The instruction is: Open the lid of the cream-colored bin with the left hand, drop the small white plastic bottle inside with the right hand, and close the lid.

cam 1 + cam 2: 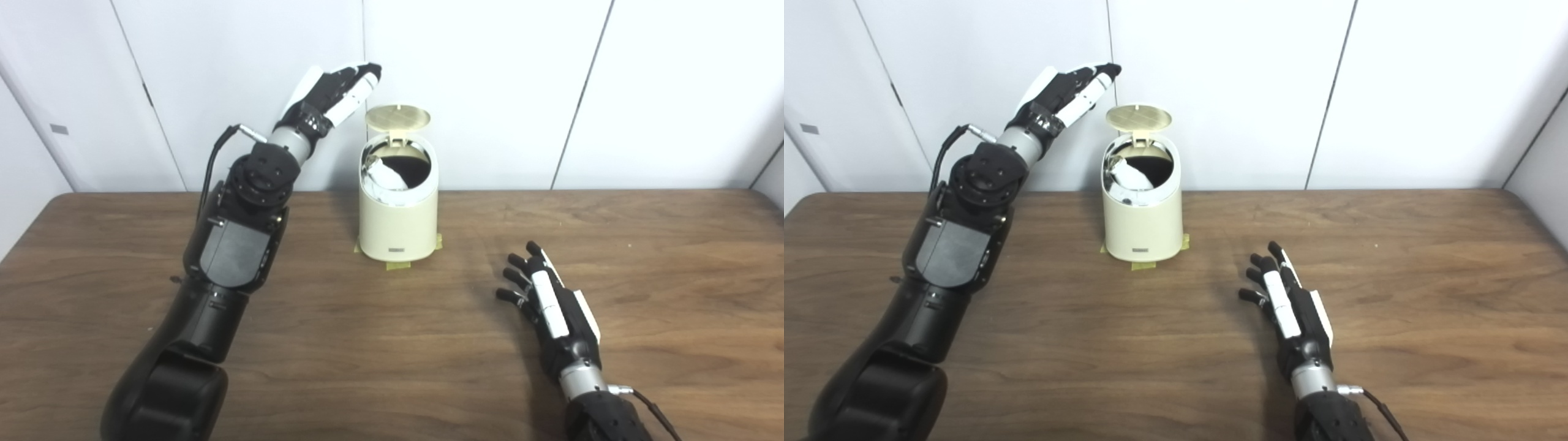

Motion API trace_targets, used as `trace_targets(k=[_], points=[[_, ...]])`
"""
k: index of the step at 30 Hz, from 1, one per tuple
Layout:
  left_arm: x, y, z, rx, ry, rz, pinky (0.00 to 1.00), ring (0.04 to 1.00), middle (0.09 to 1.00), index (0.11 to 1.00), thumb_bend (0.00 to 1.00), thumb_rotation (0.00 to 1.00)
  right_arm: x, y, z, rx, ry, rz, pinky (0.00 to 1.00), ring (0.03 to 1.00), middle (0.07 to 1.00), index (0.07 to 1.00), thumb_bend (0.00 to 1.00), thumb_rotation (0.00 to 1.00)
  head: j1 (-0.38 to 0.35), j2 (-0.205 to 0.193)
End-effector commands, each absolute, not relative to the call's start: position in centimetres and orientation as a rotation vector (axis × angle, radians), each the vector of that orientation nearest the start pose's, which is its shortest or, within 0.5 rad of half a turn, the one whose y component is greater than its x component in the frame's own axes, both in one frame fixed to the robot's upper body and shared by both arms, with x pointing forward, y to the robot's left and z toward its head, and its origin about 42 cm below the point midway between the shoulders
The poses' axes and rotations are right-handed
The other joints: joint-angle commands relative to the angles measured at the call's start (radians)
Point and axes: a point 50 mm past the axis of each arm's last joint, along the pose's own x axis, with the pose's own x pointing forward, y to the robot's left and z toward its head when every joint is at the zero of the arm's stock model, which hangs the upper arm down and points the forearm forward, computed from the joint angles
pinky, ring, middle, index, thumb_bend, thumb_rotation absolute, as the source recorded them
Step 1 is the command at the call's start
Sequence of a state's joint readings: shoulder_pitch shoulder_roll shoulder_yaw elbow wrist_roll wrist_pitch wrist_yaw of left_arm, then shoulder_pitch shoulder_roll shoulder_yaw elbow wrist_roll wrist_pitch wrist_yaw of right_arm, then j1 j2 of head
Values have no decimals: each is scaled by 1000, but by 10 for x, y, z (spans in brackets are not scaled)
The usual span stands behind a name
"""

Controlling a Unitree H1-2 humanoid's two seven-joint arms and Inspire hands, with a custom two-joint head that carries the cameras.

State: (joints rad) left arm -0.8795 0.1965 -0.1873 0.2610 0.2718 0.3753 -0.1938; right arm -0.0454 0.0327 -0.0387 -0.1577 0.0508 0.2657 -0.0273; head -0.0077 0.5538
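Though the lid (398, 117) stands open, bottle (390, 177) shows only partly inside bin (398, 226).

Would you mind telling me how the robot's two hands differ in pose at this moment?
The left hand is raised high beside the bin's open lid; the right hand lies low over the table. The left reaches past the bin; the right sits nearer the robot. Both are open and hold nothing.

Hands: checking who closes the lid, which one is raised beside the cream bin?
The left hand, raised beside the upright lid; the right hand sits low over the wooden table.
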Motion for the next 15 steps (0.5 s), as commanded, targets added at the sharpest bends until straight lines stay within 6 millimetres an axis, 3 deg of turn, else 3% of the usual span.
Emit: trace_targets(k=[1,9,15], points=[[498,145,384,678,-342,-253,918,952,937,894,365,853,304,-205,144,61,7,-32,733,856,872,961,599,831,-2,5],[494,137,389,953,-417,-263,756,832,854,861,429,747,308,-203,137,-67,-4,-17,735,839,863,971,542,905,-7,10],[490,139,386,1175,-486,-298,767,873,880,832,430,761,310,-203,133,-103,-3,-24,719,835,860,971,521,921,-10,12]])
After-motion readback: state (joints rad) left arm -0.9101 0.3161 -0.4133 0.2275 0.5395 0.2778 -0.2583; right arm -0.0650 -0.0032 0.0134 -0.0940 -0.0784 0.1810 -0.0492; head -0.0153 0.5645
